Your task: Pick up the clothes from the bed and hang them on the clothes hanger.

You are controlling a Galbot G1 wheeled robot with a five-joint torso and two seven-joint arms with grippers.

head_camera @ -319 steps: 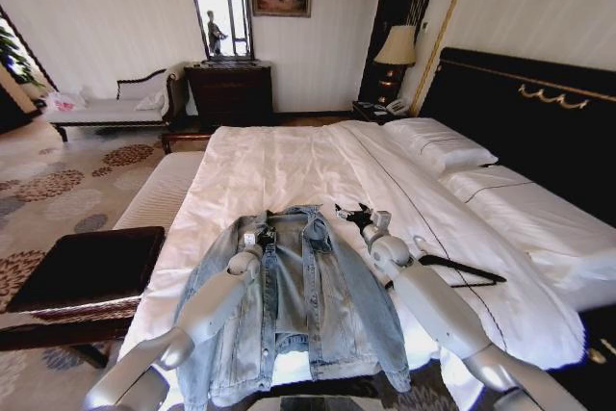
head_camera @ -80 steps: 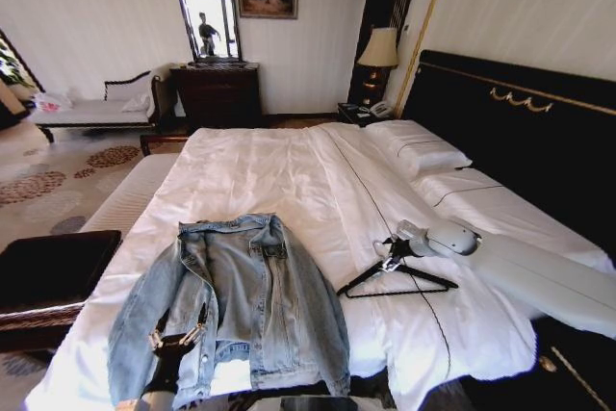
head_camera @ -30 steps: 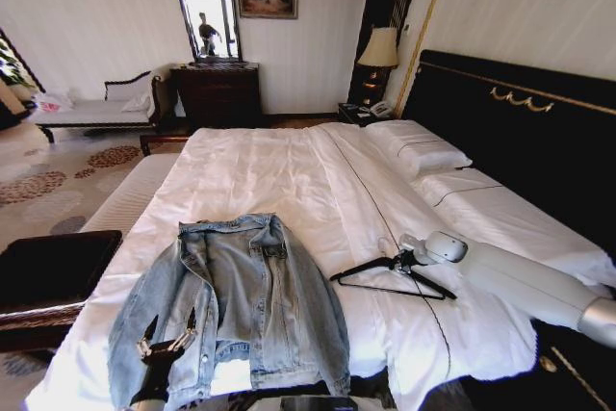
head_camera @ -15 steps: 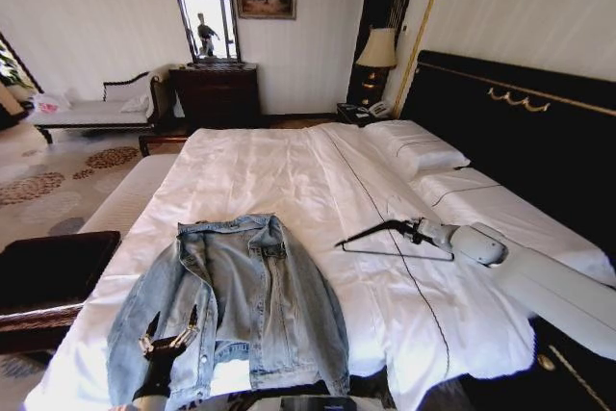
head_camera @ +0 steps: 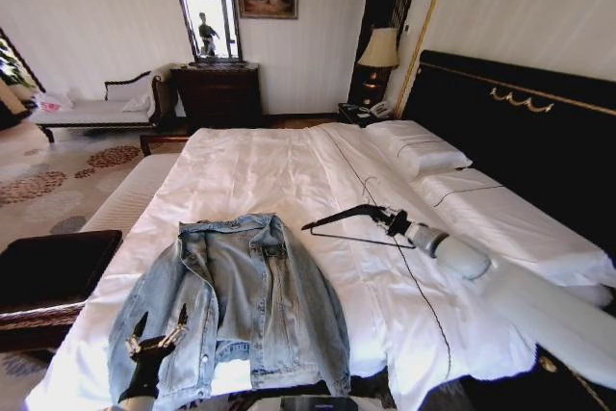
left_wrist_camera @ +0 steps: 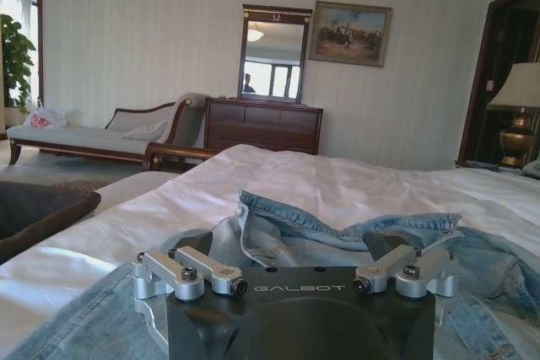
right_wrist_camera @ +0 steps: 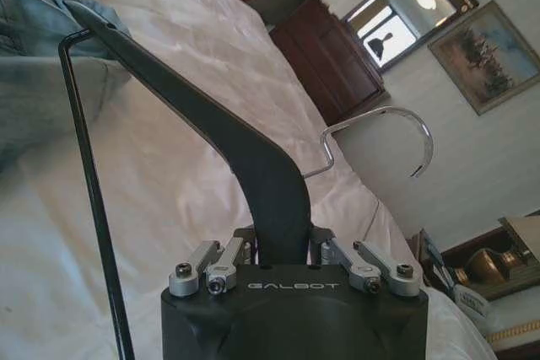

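White bed (head_camera: pixel 289 166), jacket (head_camera: pixel 236 300) spread flat; right pincer (head_camera: pixel 393 221) clamped on hanger (head_camera: pixel 351 223) held aloft; left pincer (head_camera: pixel 154 339) spread wide over jacket's hem.

A: jacket? 
B: light-blue denim jacket (head_camera: pixel 241 310) flat, front open, collar toward dresser, near foot of white bed (head_camera: pixel 289 166).
A: hanger?
B: black hanger (head_camera: pixel 348 222) lifted above the sheet, right of jacket.

Faded denim jacket (head_camera: pixel 236 305) on smooth white cotton bed (head_camera: pixel 279 170); matt black hanger (head_camera: pixel 351 221), shiny metal hook (right_wrist_camera: pixel 396 137).
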